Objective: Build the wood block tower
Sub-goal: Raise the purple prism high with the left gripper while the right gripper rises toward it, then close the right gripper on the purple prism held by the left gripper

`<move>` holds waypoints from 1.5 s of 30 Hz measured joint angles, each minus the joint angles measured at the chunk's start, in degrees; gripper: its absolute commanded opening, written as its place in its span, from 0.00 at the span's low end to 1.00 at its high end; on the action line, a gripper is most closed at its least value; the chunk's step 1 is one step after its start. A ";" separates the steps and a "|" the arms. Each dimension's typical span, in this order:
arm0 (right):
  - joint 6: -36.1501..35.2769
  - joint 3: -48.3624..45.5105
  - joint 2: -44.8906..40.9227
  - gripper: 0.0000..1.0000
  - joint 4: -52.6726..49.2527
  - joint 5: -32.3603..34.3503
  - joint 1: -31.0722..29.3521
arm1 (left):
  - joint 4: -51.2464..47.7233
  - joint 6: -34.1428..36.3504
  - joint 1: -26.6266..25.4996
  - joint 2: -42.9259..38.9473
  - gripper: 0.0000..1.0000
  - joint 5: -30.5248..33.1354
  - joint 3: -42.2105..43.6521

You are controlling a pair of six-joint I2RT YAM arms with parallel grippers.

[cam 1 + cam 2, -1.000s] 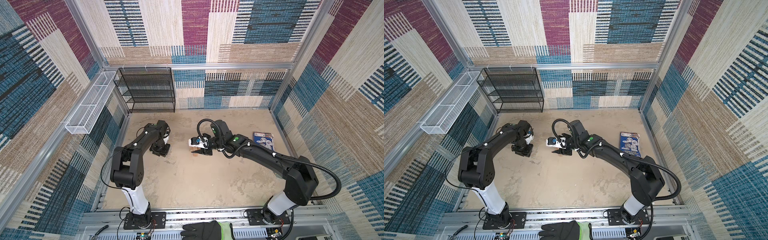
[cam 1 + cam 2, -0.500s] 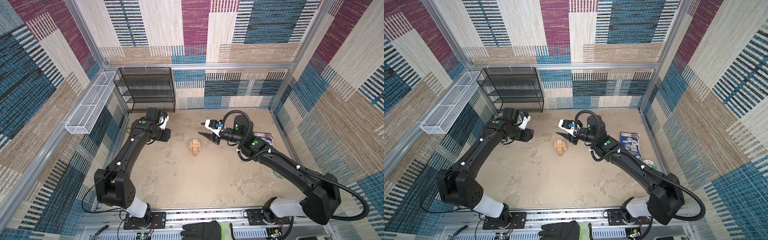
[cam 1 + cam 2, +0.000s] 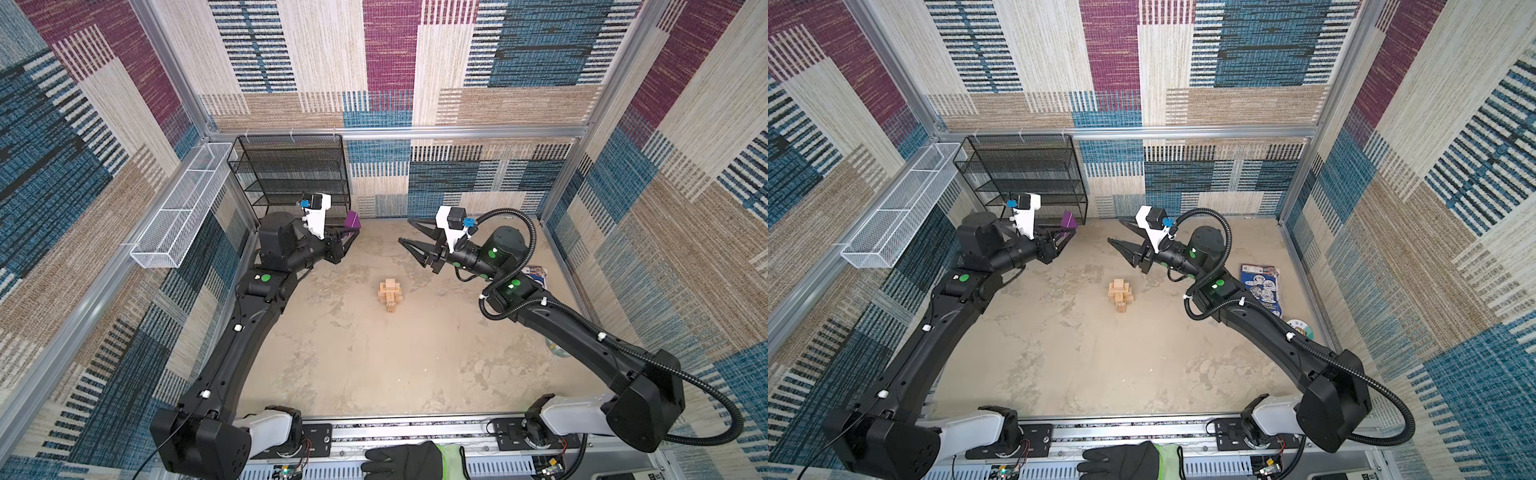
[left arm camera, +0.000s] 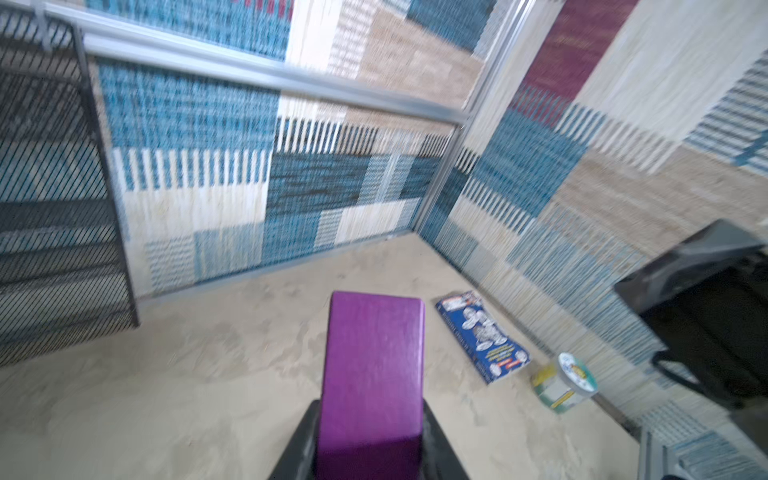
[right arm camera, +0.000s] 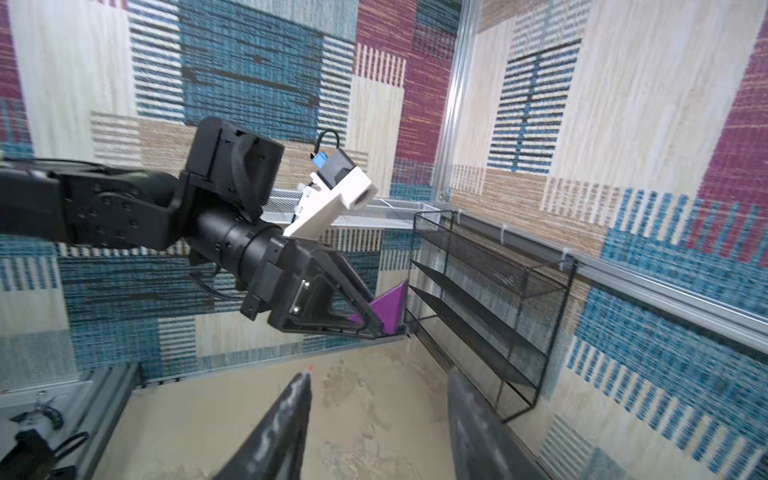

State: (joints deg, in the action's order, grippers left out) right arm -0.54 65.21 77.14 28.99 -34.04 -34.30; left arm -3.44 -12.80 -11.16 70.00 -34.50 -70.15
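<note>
the left tool (image 3: 348,233) gripped a purple triangular wooden wedge (image 4: 374,365) in the air near the desk's (image 3: 374,374) far left corner. the right tool (image 3: 405,230) hung open and empty. the short pale wooden block tower (image 3: 390,293) stood mid-desk. the wedge looked light, rigid and slick, best held by its flat ends. the white wire basket (image 3: 178,208) looked empty.

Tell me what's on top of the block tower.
Only a small pale block crowns the tower; the purple wedge is in the left gripper. Its lower layers are partly covered.
</note>
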 measured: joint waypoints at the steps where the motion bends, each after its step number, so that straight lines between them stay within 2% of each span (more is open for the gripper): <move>1: 1.44 0.00 0.22 0.63 2.03 -1.44 0.00 | 3.65 -1.68 0.00 -0.68 0.00 -1.16 1.25; 8: 11.37 5.16 4.28 0.64 10.25 -12.20 0.15 | 26.18 -12.52 -0.11 -3.08 0.00 -9.25 5.79; 17: 24.98 12.15 10.21 0.61 15.41 -21.53 0.15 | 44.89 -21.22 -0.72 -3.28 0.00 -15.63 6.64; 28: 36.59 20.17 17.22 0.60 19.63 -26.03 0.15 | 56.50 -28.65 -2.54 -0.74 0.00 -19.56 6.56; 37: 40.92 25.79 21.46 0.57 22.58 -27.10 -0.61 | 59.47 -30.49 -3.74 0.22 0.00 -19.89 6.49; 45: 41.86 29.31 23.34 0.52 22.80 -27.47 -1.88 | 60.00 -30.51 -4.37 0.33 0.00 -19.87 6.56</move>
State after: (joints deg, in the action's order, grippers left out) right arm 41.32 94.52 100.49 51.79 -61.52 -36.18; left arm 56.55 -43.31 -15.53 70.32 -54.37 -63.59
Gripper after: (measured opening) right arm 0.531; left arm 0.350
